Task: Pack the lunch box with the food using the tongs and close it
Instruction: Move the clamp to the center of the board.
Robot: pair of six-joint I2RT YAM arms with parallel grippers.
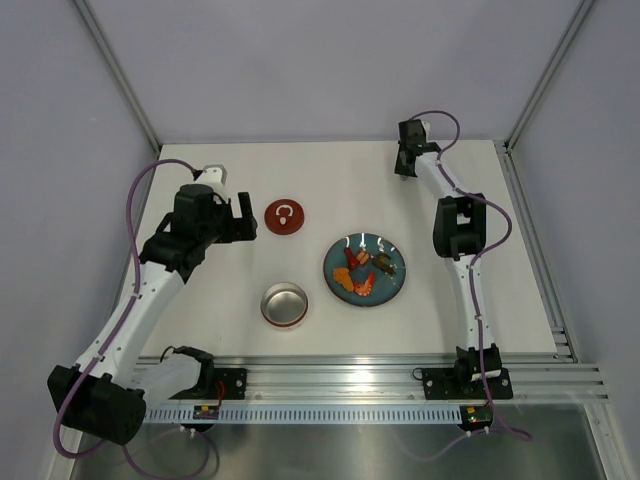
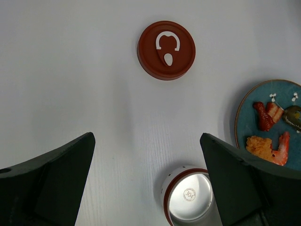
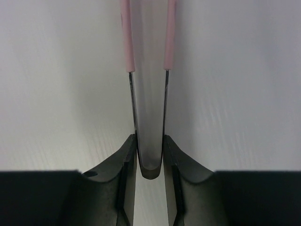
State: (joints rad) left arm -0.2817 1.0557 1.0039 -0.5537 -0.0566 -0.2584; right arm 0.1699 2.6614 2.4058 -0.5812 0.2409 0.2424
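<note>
The steel lunch box (image 1: pixel 284 304) stands open on the table, empty inside (image 2: pixel 190 200). Its dark red lid (image 1: pixel 284 217) with the white loop lies flat further back (image 2: pixel 166 50). The food (image 1: pixel 362 270), orange, red and brown pieces, sits on the teal plate (image 2: pixel 270 136). My left gripper (image 1: pixel 245 217) hovers open over bare table left of the lid. At the far right my right gripper (image 1: pixel 405 165) is shut on the tongs (image 3: pixel 126 42). Its fingers (image 3: pixel 129 150) press both arms near the bend, and the pink tips point away.
The teal plate (image 1: pixel 398 285) lies right of the lunch box, in front of the right arm's elbow. The table's right edge runs along a metal rail (image 1: pixel 535 260). Both arm bases sit on the front rail (image 1: pixel 330 380).
</note>
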